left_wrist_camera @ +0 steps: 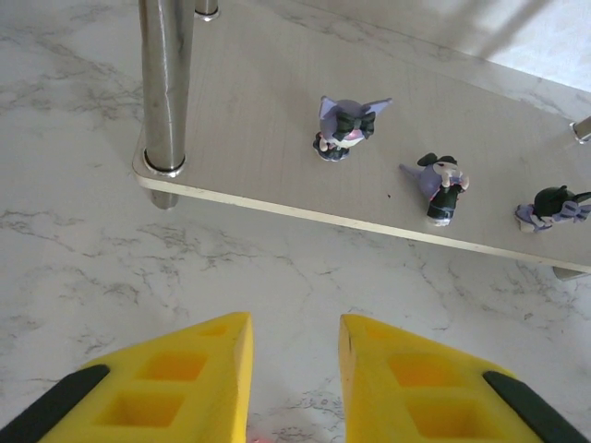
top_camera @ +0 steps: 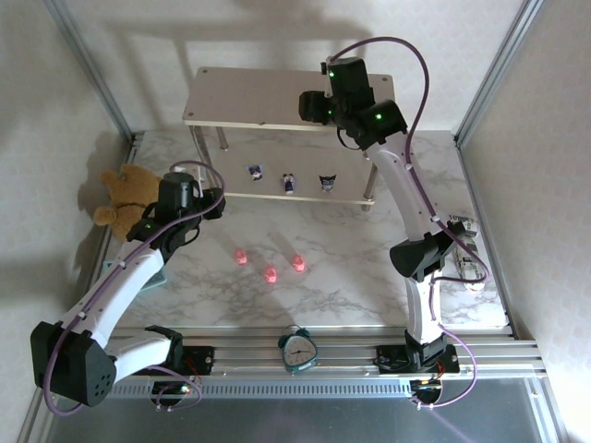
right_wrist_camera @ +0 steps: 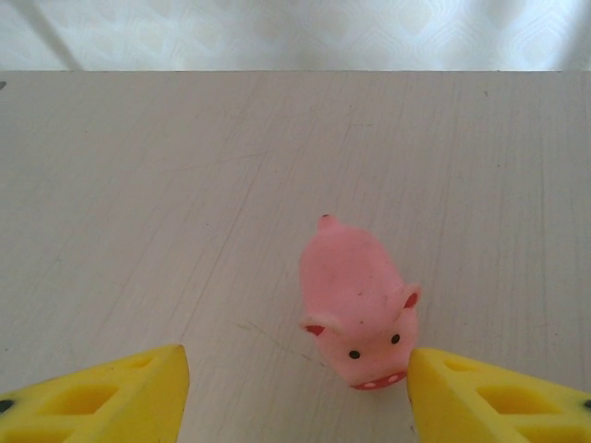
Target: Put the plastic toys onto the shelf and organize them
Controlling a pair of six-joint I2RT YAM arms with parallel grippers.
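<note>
Pig [right_wrist_camera: 355,309] stands on the shelf [right_wrist_camera: 138,185] between the fingers of the right hand [right_wrist_camera: 297,369], spread wide and gripping nothing, so back straight off without nudging it.

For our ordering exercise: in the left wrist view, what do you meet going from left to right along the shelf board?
shelf leg → left figurine → middle figurine → right figurine
</note>
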